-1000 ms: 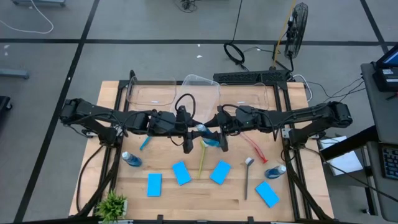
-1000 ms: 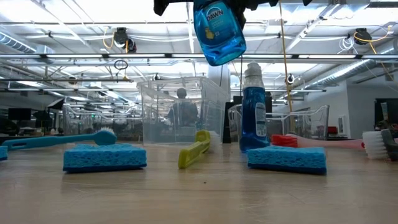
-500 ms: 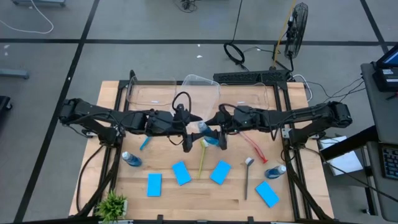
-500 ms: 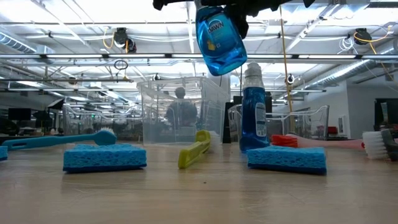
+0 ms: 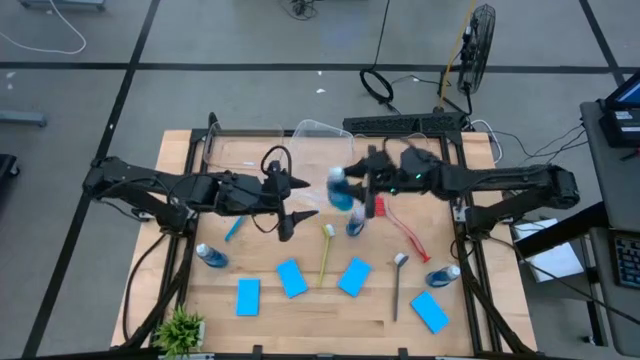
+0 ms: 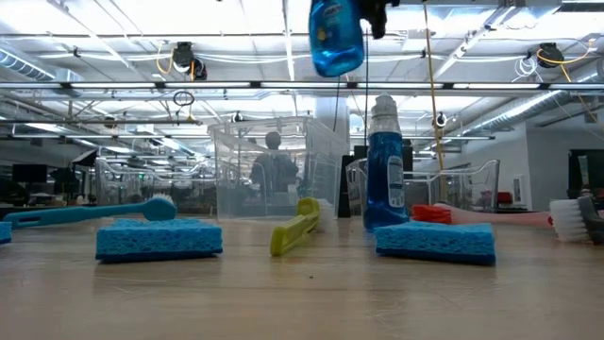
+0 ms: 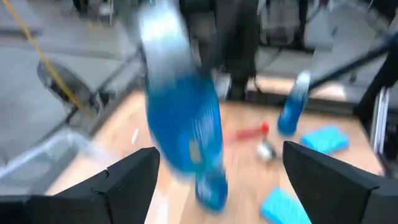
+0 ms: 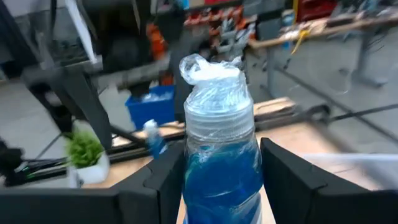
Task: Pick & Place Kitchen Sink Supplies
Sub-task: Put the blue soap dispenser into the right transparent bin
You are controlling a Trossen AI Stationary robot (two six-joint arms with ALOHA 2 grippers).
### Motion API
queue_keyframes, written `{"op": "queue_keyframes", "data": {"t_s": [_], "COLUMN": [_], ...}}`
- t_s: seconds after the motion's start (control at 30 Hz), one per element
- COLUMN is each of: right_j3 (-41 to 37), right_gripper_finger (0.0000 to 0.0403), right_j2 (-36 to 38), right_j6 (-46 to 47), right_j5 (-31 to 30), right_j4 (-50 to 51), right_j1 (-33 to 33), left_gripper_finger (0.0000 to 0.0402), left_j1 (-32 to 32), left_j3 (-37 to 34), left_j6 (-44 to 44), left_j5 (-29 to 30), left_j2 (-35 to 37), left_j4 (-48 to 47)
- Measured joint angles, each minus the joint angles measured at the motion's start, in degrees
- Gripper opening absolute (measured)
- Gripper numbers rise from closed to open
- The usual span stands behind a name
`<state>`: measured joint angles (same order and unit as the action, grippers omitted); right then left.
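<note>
High view, right claw (image 5: 343,192): clamped on a blue-liquid bottle (image 5: 340,189), lifted above the tabletop (image 5: 310,310).
Left claw (image 5: 296,200): spread wide, empty.

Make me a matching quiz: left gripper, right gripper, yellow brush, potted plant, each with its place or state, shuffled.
1 left gripper
2 right gripper
3 yellow brush
4 potted plant

A holds a bottle in the air
B at a corner of the table
C open, empty
D lying flat mid-table

Pairs: 1-C, 2-A, 3-D, 4-B
</note>
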<state>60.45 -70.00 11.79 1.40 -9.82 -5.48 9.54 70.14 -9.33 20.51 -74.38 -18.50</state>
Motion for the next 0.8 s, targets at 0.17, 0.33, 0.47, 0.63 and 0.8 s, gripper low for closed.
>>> {"op": "queue_keyframes", "data": {"t_s": [0.17, 0.33, 0.47, 0.63, 0.8], "right_j3": [0.02, 0.02, 0.02, 0.02, 0.01], "right_gripper_finger": [0.0173, 0.0173, 0.0173, 0.0173, 0.0173], "right_j2": [5.47, 10.13, 12.59, 14.35, 14.50], "right_j6": [-4.22, -7.37, -9.84, -11.09, -11.46], "right_j5": [-4.12, -8.54, -11.01, -14.65, -19.79], "right_j4": [5.59, 12.11, 15.41, 18.46, 22.42], "right_j1": [-3.21, -6.03, -8.01, -10.44, -12.48], "left_gripper_finger": [0.0330, 0.0335, 0.0336, 0.0327, 0.0319], "left_j1": [0.39, 0.72, 0.72, 0.78, 0.84], "left_j3": [-1.37, -7.51, -13.66, -20.69, -26.49], "left_j6": [-2.23, -1.72, -2.13, -2.87, -3.46], "left_j5": [1.13, 1.51, 1.58, 0.76, 0.39], "left_j2": [3.34, 7.92, 12.29, 17.76, 22.72], "left_j4": [-6.16, -0.93, 4.59, 10.33, 15.17]}}
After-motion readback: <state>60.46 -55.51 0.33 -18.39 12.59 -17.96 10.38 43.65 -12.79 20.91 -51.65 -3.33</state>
